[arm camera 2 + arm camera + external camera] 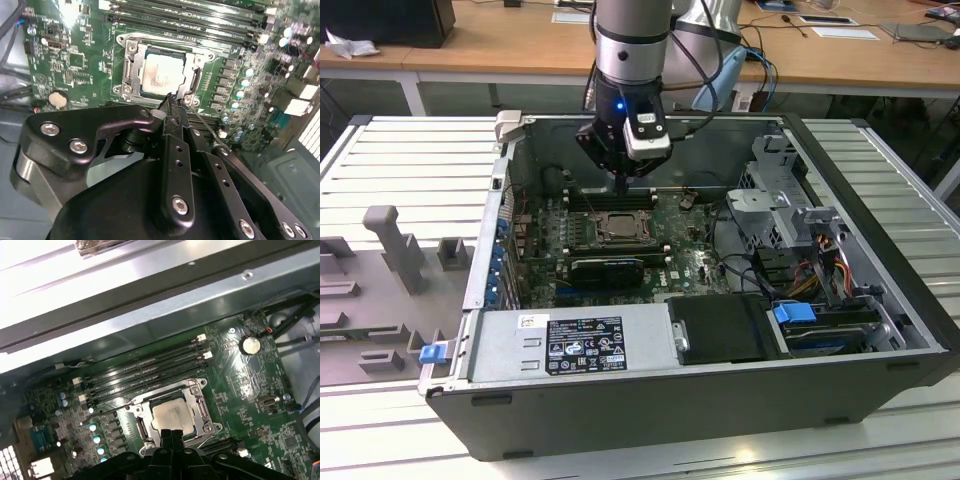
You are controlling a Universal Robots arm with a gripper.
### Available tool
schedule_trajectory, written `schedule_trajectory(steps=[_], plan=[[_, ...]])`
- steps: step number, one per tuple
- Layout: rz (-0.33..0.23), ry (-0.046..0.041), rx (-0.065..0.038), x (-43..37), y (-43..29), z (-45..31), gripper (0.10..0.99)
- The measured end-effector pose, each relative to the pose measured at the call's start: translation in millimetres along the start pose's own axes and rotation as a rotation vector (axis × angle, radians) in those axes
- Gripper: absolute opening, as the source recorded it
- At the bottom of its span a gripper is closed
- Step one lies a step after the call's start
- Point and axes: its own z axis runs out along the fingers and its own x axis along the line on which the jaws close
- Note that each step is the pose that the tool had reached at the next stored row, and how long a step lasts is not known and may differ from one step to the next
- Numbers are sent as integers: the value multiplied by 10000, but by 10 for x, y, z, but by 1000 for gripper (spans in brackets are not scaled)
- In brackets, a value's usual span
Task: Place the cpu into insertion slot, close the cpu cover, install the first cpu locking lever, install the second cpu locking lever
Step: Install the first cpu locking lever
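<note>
We see an open computer case (670,420) lying on a slatted metal table (410,160). At the exterior view's left, grey moulded fixtures (395,240) sit on the table, and a blue latch (433,352) sticks out at the case's lower left corner. A power supply (570,345) with a dark label runs along the case's near wall.

In the upper centre of the exterior view, the robot arm (630,50) reaches down into the case. Its gripper (623,185) hangs over the green motherboard (685,265), just behind the insertion slot (588,222). In both wrist views the black fingers (165,437) are drawn together with only a thin seam between them. They pinch nothing.

The cpu (162,75) sits in the insertion slot, its pale metal top facing up. The cpu cover (131,70) lies flat around it, the chip showing through its window. A thin wire lever (202,125) slants away from the slot's corner, just beside the fingertips. Long black memory slots (150,367) run along the slot's far side.

At the exterior view's right stand a silvery drive cage (780,200), bundled cables (825,270) and a blue tab (795,312).
</note>
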Motion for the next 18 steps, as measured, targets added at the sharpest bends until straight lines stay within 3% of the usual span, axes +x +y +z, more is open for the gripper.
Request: schedule_trajectory(steps=[3, 10, 18], plan=[[-773, 1, 9, 0, 0, 2, 106], [-853, -133, -32, 135, -44, 10, 106], [-3012, -116, -15, 135, -45, 38, 106]])
